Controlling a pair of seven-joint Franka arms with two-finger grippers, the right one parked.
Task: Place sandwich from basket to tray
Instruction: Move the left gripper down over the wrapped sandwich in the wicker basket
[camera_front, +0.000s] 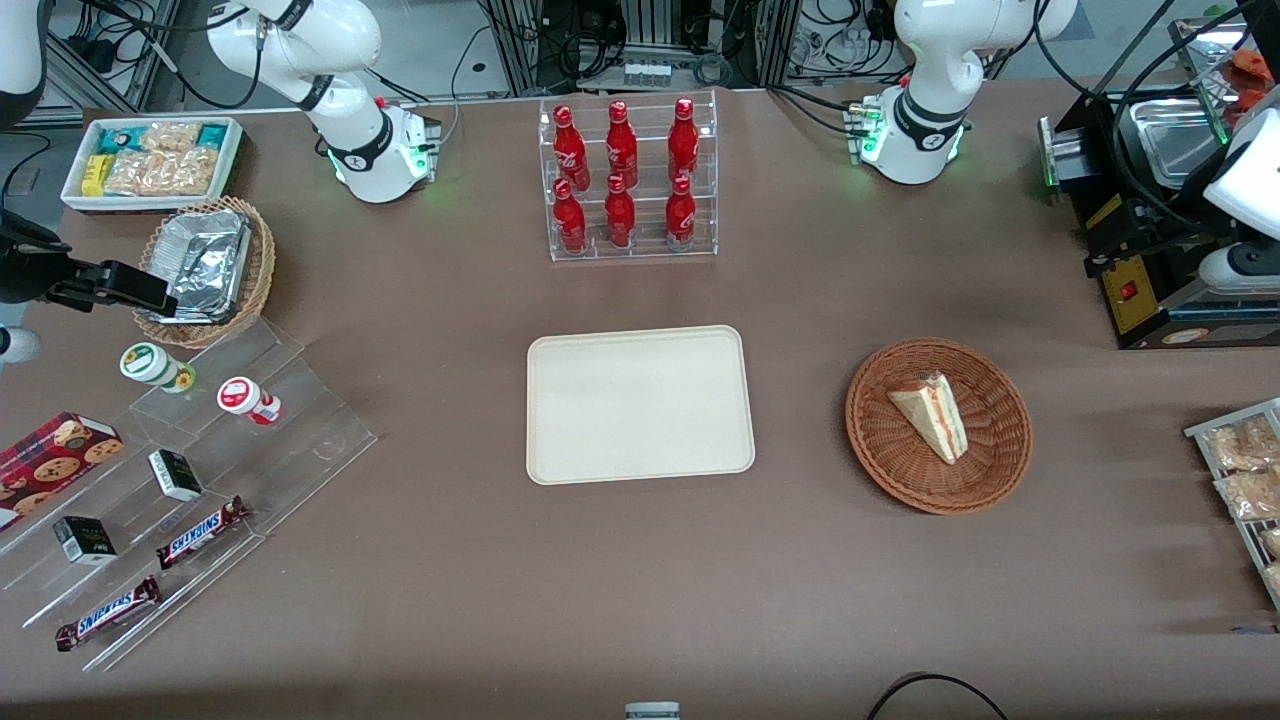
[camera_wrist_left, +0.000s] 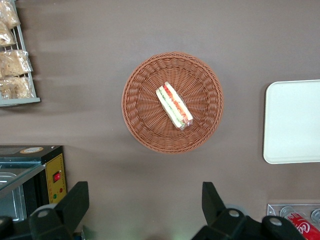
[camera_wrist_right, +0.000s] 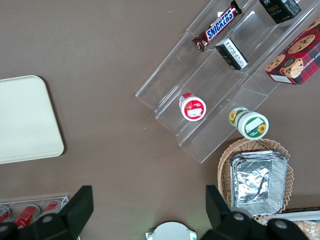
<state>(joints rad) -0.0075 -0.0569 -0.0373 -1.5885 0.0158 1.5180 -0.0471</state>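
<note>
While the wedge-shaped sandwich (camera_front: 930, 414) lies in the round woven basket (camera_front: 895, 465), the smooth rimmed tray (camera_front: 640, 405) sits well apart. The wrist view shows the gripper (camera_wrist_left: 145, 202), spread wide above the worktop (camera_wrist_left: 150, 25) beside the basket.

Woven wicker basket (camera_front: 938, 425), rough; clear glossy film on sandwich (camera_front: 931, 414); smooth matt plastic tray (camera_front: 639, 404); matt black gripper (camera_wrist_left: 144, 200), high above basket.

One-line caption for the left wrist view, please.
Open tool above bare table, apart from the basket holding the wrapped sandwich; tray empty.
</note>
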